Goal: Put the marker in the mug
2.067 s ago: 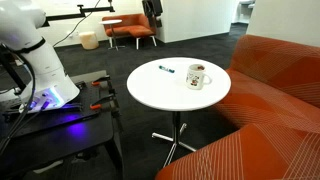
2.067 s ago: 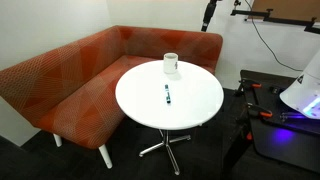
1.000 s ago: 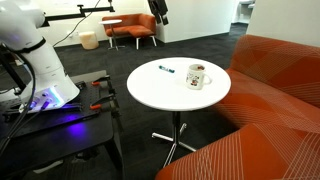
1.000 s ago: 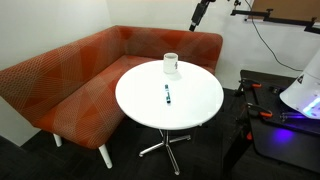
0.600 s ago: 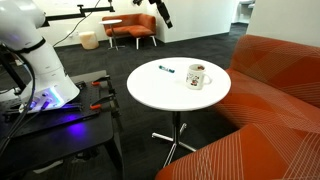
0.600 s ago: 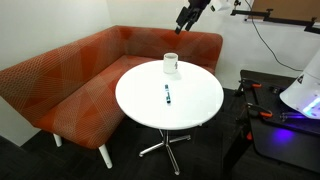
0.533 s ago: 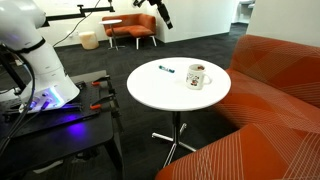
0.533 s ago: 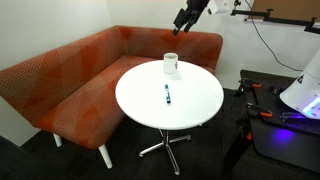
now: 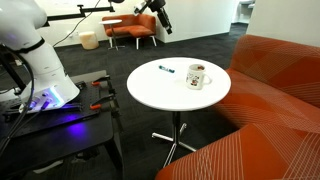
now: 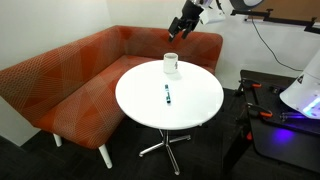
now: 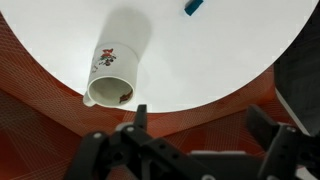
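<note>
Claw (image 10: 180,28) hung high in the air, well apart from the round white counter (image 10: 195,110). In the wrist view its fingers (image 11: 140,120) were spread wide w/ nothing btwn them. Short dark-blue marker w/ teal end (image 10: 167,96) lay flat mid-counter. White ceramic mug w/ brownish print (image 10: 171,64) stood upright nr the edge by the orange sofa (image 10: 60,80), apart from the marker.

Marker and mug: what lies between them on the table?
Nothing; only bare white table separates the marker from the mug, clearest in an exterior view.
</note>
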You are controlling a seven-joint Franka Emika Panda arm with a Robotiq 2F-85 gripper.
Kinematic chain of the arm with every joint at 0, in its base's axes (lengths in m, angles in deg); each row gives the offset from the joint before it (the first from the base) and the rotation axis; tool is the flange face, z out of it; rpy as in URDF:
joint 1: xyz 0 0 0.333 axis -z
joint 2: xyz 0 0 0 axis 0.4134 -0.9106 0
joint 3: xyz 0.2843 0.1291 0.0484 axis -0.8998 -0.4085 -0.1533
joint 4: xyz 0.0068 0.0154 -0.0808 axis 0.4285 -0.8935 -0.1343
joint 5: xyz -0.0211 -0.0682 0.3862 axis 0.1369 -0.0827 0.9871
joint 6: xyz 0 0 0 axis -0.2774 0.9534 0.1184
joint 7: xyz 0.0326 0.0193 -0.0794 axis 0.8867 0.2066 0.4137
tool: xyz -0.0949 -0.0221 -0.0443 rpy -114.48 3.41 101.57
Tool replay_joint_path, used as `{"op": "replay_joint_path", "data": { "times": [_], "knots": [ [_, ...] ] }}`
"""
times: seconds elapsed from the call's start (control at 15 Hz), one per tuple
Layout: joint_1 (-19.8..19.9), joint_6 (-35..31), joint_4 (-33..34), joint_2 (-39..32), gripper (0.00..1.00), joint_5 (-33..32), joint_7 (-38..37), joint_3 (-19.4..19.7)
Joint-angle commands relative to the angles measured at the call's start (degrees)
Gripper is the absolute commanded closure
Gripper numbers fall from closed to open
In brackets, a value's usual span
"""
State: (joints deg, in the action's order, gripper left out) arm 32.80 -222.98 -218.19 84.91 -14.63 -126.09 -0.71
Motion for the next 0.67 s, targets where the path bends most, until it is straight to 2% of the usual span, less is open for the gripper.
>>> {"op": "replay_joint_path", "data": {
  "times": [0.0, 0.27, 0.6],
  "knots": [
    [0.06, 0.0, 0.06, -0.01, 0.0, 0.0, 0.0, 0.0],
    [0.6, -0.07, -0.37, -0.12, 0.0, -1.44, -4.86, -0.18],
    [0.41, 1.68, 0.77, -2.93, 0.0, -8.54, -21.59, -1.06]
  ]
}}
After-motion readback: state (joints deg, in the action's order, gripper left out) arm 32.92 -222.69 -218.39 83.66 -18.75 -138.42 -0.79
